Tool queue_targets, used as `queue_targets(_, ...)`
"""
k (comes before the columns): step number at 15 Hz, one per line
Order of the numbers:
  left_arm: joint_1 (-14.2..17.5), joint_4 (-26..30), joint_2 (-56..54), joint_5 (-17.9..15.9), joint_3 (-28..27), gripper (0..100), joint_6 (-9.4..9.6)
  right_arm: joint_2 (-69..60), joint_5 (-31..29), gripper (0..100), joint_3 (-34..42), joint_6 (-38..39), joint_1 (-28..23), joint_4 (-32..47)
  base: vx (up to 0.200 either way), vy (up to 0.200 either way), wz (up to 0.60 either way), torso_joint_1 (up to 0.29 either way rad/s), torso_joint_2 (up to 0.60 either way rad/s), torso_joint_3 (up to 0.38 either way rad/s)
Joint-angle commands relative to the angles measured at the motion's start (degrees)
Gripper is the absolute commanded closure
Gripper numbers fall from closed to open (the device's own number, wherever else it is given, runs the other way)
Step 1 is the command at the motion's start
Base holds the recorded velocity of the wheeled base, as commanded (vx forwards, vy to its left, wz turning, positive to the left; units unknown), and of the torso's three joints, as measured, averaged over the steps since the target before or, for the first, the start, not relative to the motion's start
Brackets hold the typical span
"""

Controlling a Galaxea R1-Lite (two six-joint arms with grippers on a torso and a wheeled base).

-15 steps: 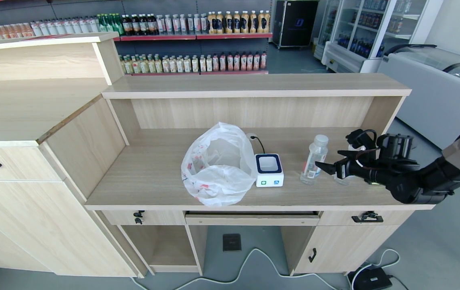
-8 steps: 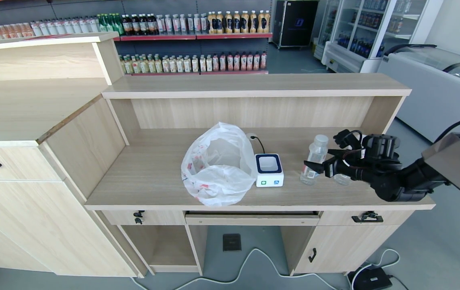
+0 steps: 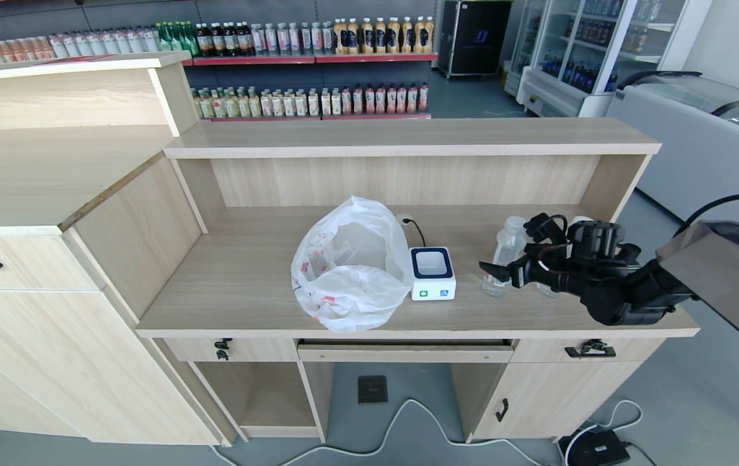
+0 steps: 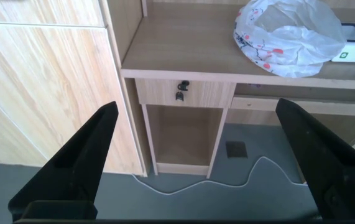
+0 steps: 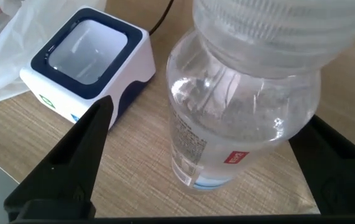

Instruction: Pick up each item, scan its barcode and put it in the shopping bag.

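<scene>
Between the released jaws of the right gripper (image 5: 208, 118): bottle (image 3: 505, 249), upright on the counter (image 3: 246, 285), ungripped. Near one jaw, scanner (image 3: 433, 273), then bag (image 3: 350, 265). Jaws of the left gripper (image 4: 197, 104) released too, holding nothing.

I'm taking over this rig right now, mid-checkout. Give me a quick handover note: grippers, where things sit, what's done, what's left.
Right gripper: open, one finger on each side of the water bottle, not closed on it.
Left gripper: open, holding nothing, raised off the left front of the counter.
The second bottle stands just right of the first, nearer the wrist. The scanner is mid-counter, with the shopping bag open on its left.
Done: nothing looks bagged yet.
Left: grasp, scan and bag each bottle.
</scene>
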Motion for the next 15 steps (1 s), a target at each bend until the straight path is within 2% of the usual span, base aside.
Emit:
queue_targets(1,0.01,0.00,0.02,0.02,0.00,0,-0.02,1.13,0.01,0,-1.45,0.05,0.03,0.04,0.000,0.000,0.00,0.000,0.00,0.000)
queue_targets(12,0.01,0.00,0.02,0.02,0.00,0,-0.02,6.05,0.18,0,-8.57,1.90,2.49,0.22,0.000,0.000,0.00,0.000,0.00,0.000)
queue_targets(13,0.01,0.00,0.02,0.02,0.00,0,-0.02,6.40,0.18,100,-9.27,1.90,2.58,0.30,0.000,0.000,0.00,0.000,0.00,0.000)
queue_targets(15,0.01,0.00,0.02,0.02,0.00,0,-0.02,6.84,0.27,100,-9.71,1.90,2.58,0.39,0.000,0.000,0.00,0.000,0.00,0.000)
